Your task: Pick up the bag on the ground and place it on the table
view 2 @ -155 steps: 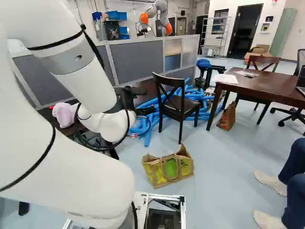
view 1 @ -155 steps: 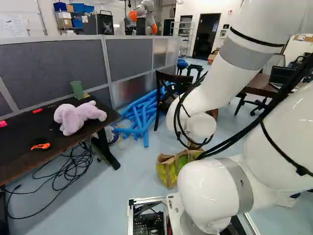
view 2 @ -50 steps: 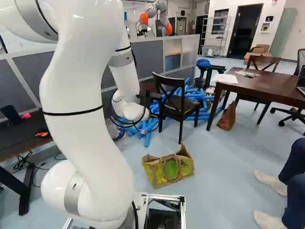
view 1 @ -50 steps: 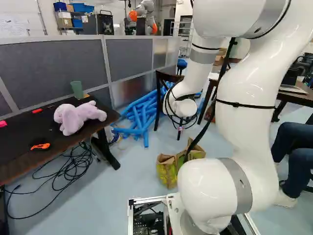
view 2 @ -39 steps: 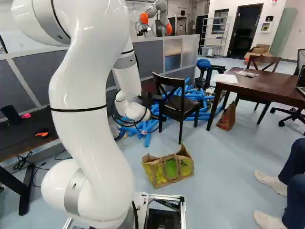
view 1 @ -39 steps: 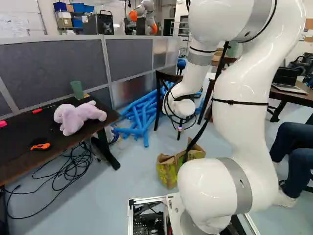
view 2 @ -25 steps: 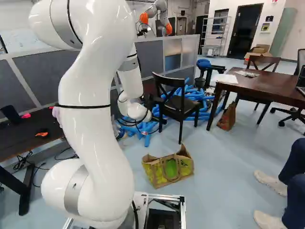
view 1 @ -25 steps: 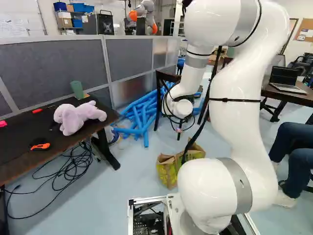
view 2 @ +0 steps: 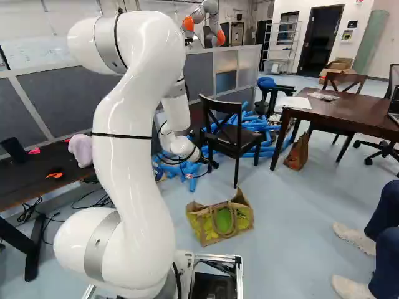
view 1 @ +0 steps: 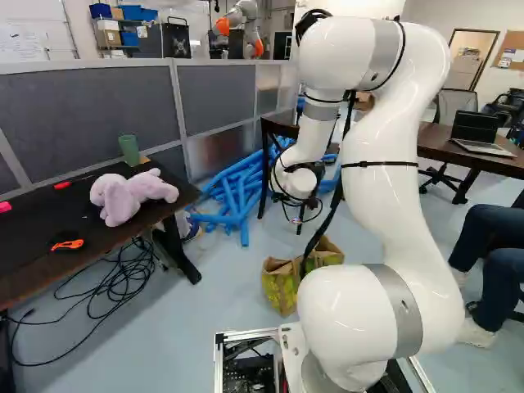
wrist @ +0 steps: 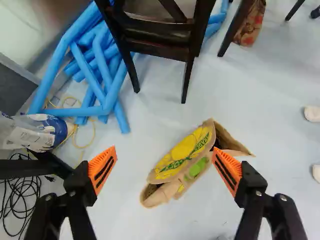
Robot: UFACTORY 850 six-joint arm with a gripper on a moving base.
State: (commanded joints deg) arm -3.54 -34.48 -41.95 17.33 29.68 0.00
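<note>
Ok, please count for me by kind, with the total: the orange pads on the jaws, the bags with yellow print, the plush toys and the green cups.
Orange pads: 2
Yellow-printed bag: 1
Plush toy: 1
Green cup: 1
Total: 5

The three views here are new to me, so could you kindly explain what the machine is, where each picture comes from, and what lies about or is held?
The machine is a jointed white robot arm. Two cameras behind it, one to its left and one to its right, give the base views. The wrist view looks along its two black fingers with orange pads; they stand open and hold nothing. Past them, a tan bag with yellow and green print rests on the pale blue floor. On the dark table at the left of the left base view lie a lilac plush animal and an orange and black tool; a green cup stands near the plush.
</note>
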